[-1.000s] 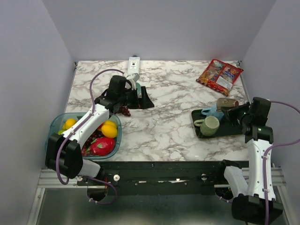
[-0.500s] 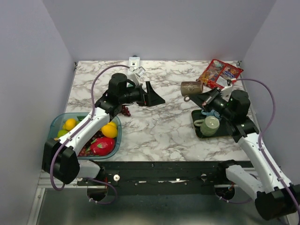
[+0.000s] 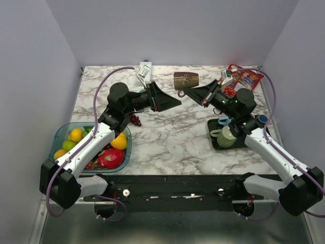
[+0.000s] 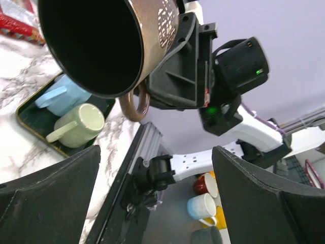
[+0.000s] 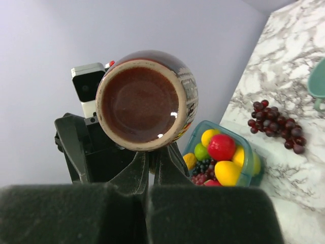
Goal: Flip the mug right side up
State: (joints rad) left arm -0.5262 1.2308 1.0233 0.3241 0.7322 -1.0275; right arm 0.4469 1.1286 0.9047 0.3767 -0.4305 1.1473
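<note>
Currently: brown mug (image 3: 186,80), on its side, aloft above far counter (image 3: 177,137), mouth toward left claw (image 3: 165,96); right claw (image 3: 190,90) pinching it; left claw spread.

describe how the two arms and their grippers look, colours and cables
Both the left arm and the right arm have white shells with black joints. A purple cable loops along each. The left gripper and right gripper are black, with broad wedge-shaped fingers. A green light glows on a right arm joint.
</note>
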